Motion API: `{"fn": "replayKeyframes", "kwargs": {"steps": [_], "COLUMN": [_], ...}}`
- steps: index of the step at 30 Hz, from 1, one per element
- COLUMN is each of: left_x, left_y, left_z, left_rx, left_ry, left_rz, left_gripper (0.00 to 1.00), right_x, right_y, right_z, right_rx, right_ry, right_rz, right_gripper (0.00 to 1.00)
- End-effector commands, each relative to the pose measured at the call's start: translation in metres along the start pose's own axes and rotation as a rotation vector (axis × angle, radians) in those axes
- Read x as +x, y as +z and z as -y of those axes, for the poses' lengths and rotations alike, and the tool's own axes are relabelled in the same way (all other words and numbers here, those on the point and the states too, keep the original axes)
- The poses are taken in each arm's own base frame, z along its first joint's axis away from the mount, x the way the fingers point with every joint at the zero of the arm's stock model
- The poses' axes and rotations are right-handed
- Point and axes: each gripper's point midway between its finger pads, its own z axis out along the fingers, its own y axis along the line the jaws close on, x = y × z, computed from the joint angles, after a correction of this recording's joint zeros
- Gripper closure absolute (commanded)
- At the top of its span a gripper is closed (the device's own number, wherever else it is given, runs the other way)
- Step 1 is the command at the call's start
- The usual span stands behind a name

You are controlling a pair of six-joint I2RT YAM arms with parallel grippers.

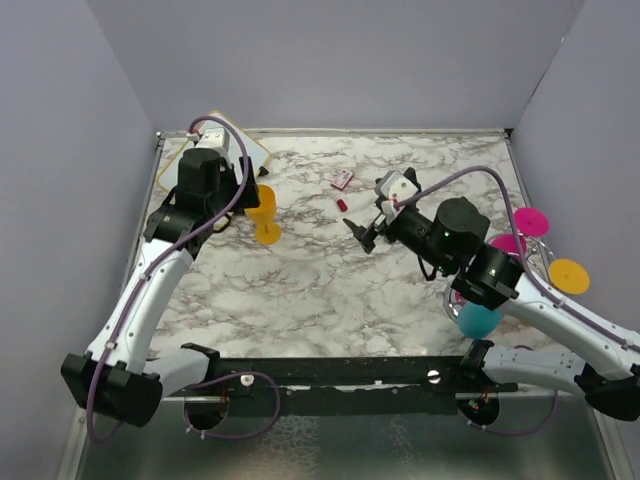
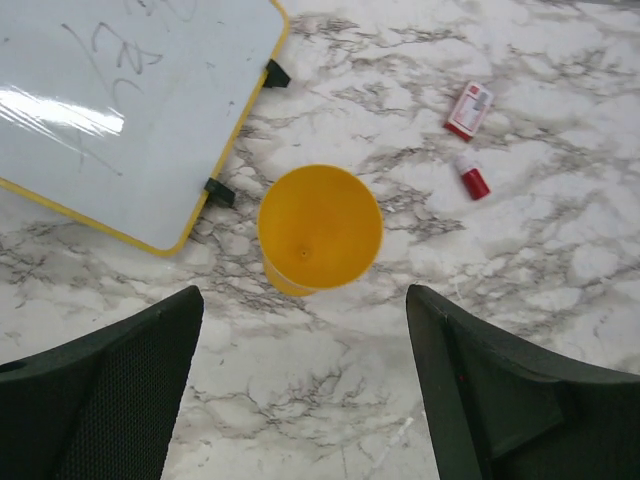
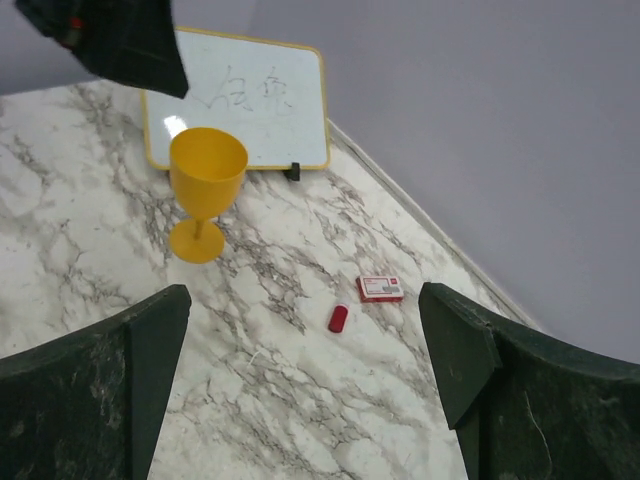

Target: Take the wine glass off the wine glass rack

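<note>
A yellow wine glass stands upright on the marble table, away from the rack. My left gripper is open and empty just beside and above it. The left wrist view looks down into its bowl, ahead of the gripper. My right gripper is open and empty over the table's middle, and its wrist view shows the glass far off. The wire rack is at the right edge, largely hidden by my right arm. On it show pink, yellow and teal glasses.
A yellow-framed whiteboard lies at the back left, close behind the glass; it also shows in both wrist views. A small red cap and a red-and-white box lie mid-back. Grey walls enclose the table.
</note>
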Motion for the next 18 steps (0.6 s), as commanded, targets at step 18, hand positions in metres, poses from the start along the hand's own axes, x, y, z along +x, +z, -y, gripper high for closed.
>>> {"fn": "replayKeyframes", "kwargs": {"steps": [18], "left_x": [0.059], "left_y": [-0.104], "left_z": [0.229], "left_rx": [0.985], "left_ry": [-0.268], "left_rz": [-0.048], "left_gripper": [0.16], "right_x": [-0.014], "right_y": [-0.056], "right_z": [0.185], "right_rx": [0.788], "right_ry": [0.323], "right_rz": [-0.084], "right_gripper": [0.01]}}
